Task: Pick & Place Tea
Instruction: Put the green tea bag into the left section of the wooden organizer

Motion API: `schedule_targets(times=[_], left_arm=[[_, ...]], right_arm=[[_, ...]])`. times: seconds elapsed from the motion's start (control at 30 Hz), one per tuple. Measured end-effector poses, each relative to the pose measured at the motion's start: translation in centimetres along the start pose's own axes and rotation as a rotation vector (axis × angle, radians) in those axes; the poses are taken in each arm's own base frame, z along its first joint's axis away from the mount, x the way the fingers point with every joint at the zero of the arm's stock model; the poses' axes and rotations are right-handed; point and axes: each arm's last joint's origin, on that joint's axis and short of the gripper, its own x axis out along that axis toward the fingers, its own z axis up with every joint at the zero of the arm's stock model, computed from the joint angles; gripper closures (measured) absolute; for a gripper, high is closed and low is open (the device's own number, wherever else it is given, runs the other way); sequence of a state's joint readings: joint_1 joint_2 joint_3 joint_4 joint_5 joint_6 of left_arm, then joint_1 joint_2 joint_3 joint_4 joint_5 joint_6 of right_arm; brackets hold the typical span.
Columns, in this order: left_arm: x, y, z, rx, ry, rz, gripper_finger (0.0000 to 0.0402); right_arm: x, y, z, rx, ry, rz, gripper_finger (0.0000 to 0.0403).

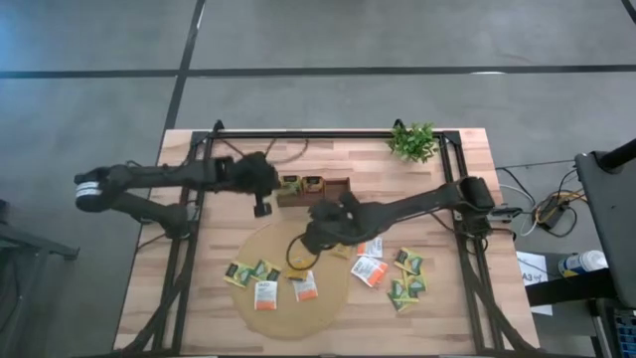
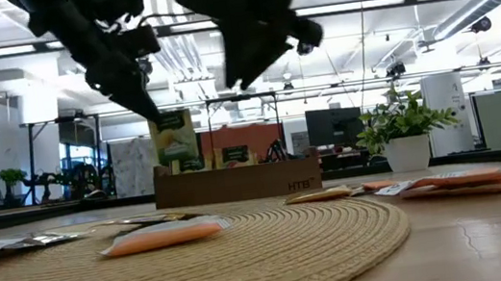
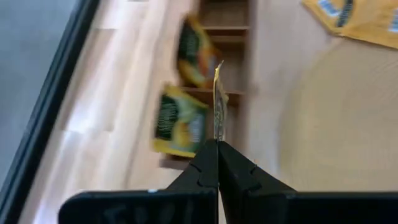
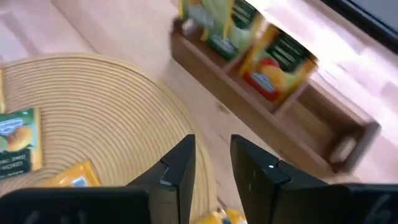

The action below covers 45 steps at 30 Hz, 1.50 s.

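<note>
Left gripper is clamped on a sachet held edge-on, its fingers pinching the bottom edge so the packet stands up thin and vertical, a posture that suits slipping it down into a narrow slot. It hangs just beside the near end of the tray, which sits toward the back of the table by the plant. In the left wrist view two sachets already stand upright in the tray's compartments, so the third is probably headed for a slot alongside them. Right gripper has its jaws parted with nothing between them, and it hovers over the mat's back edge, close to the tray, likely on its way to pick another packet. Loose sachets lie flat on the mat and on the wood to its right, some of them overlapping. Most of the tea is still unsorted, so the job looks early.
</note>
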State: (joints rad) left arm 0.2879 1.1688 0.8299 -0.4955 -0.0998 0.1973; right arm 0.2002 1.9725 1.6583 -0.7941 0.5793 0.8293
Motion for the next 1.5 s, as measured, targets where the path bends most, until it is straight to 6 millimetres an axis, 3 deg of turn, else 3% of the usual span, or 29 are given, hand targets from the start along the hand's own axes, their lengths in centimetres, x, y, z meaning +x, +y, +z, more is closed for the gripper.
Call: schedule_targets(times=[0.17, 0.47, 0.87, 1.5], left_arm=[[0.2, 2.2, -0.2, -0.041, -0.046, -0.063, 0.0401], [1.3, 2.3, 0.0, 0.012, -0.051, -0.083, 0.0401], [5.2, 2.2, -0.4, 0.035, 0.072, -0.070, 0.0401], [6.4, 2.6, 0.3, 0.068, 0.129, 0.014, 0.0401]], right_arm=[[-0.8, -1.8, -1.4, 0.061, 0.017, -0.016, 0.0303], [-1.2, -4.3, -3.5, 0.097, 0.039, -0.043, 0.0303], [-0.9, -4.7, -4.2, 0.112, 0.039, -0.023, 0.0303], [-0.7, -4.8, -4.5, 0.108, 0.046, -0.033, 0.0303]])
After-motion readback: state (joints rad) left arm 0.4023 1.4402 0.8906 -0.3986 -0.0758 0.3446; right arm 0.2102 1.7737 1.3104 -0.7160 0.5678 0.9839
